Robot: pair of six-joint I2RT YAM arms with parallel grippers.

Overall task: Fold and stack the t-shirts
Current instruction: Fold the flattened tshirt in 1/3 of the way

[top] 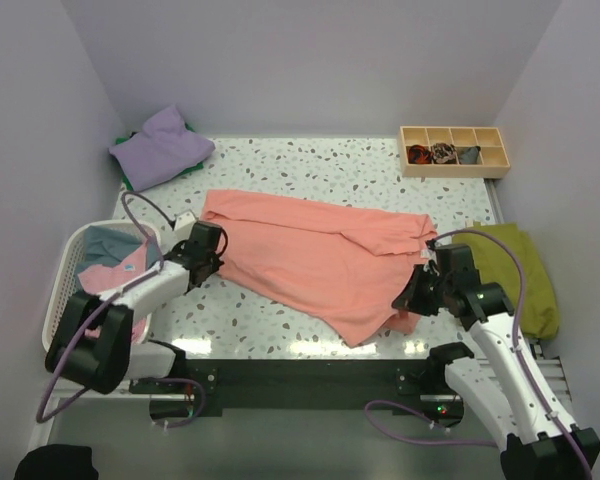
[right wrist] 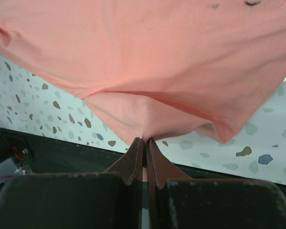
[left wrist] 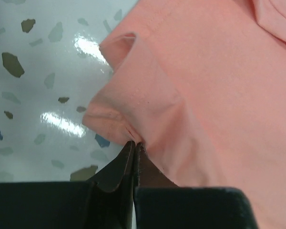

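A large salmon-pink t-shirt lies spread across the middle of the speckled table. My left gripper is shut on the shirt's left edge, where the cloth bunches into its closed tips. At the shirt's near right corner my right gripper is shut on the fabric, pinching a fold at its tips and lifting it a little off the table. A lavender t-shirt lies crumpled at the back left. Pink and light blue t-shirts fill a basket on the left.
A white laundry basket stands at the left edge beside the left arm. A wooden divided tray with small items sits at the back right. An olive-green cloth lies along the right edge. The table's dark front rail runs under the right gripper.
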